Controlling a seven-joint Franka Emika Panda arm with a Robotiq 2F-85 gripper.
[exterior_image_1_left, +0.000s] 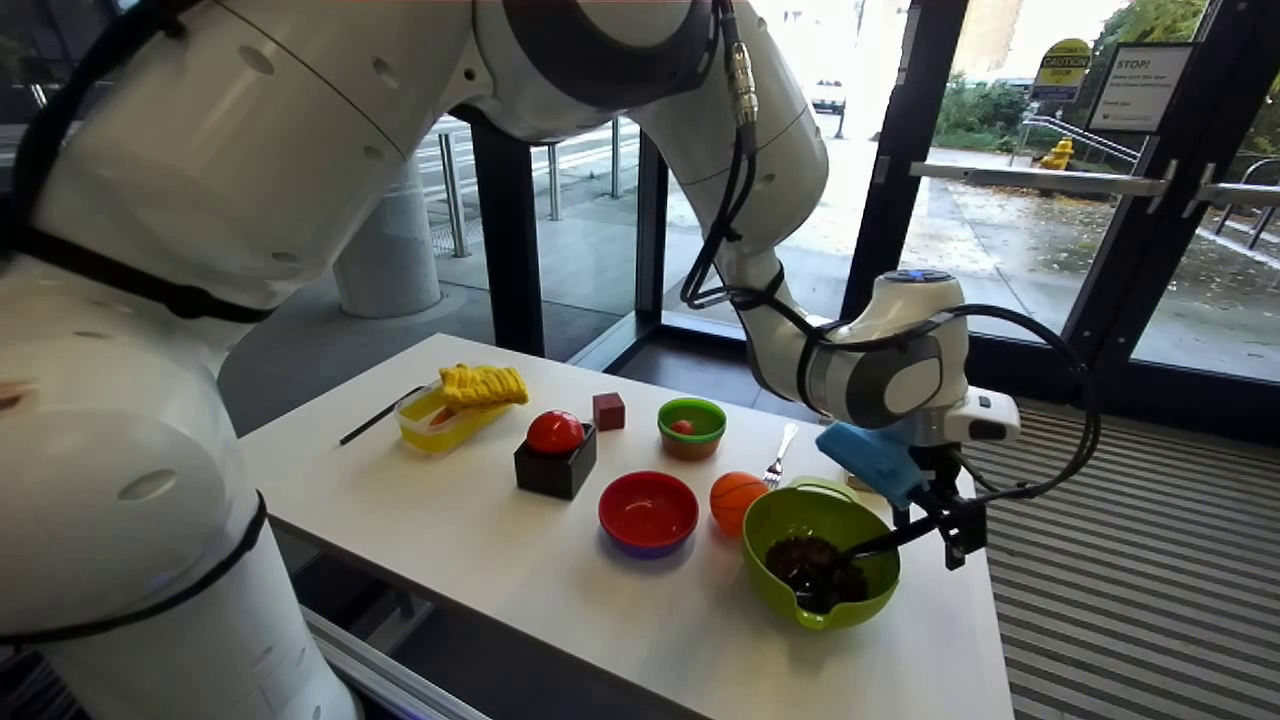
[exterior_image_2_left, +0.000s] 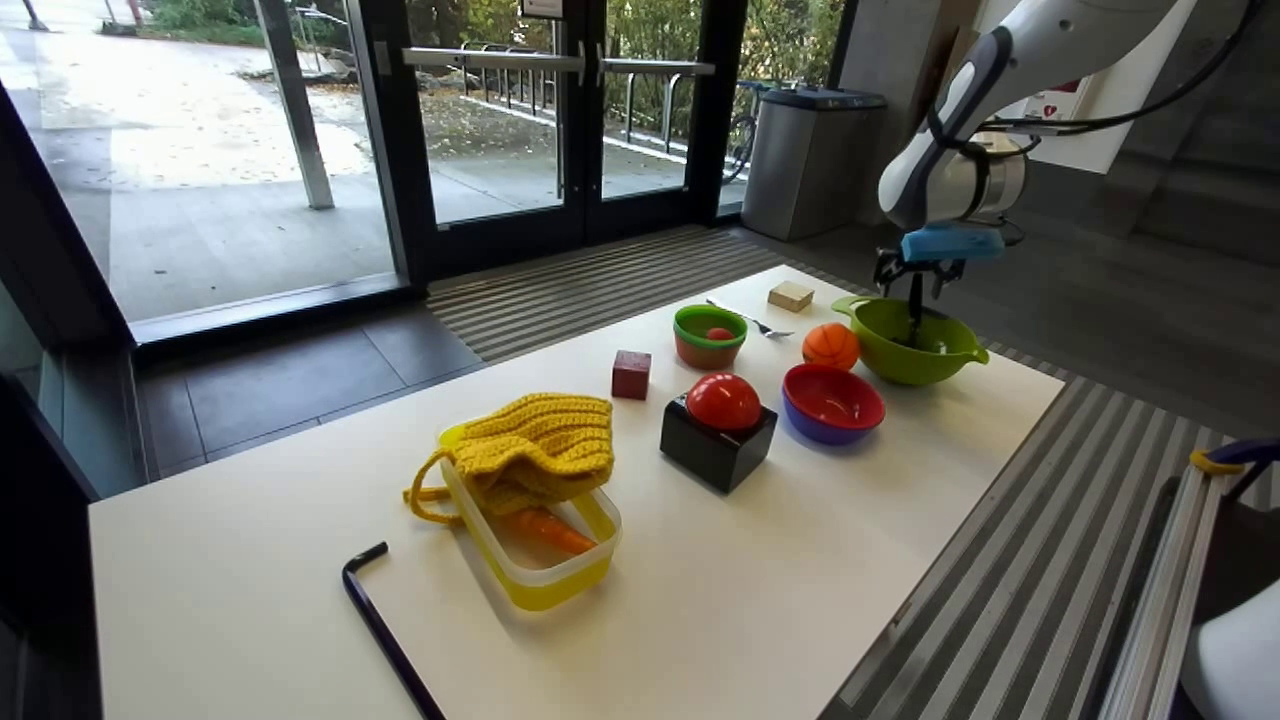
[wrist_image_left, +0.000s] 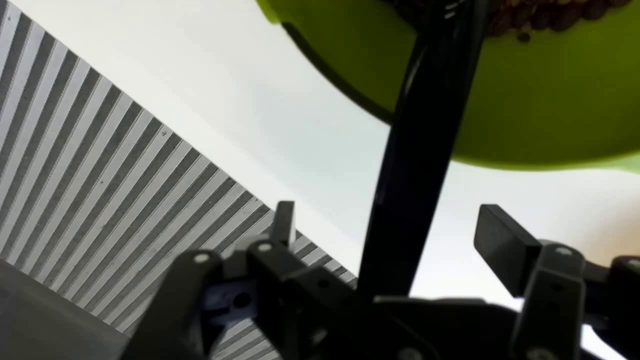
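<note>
Wrist view: glossy black utensil

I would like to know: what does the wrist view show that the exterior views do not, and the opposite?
Only the wrist view: a close look at single rounded dark pieces and at the gaps between the black handle and the fingers.

Only the exterior views: red bowl, fork, yellow knitted piece, red dome on its black box.

Shared: green bowl, black handle, open gripper, white table, striped floor.
</note>
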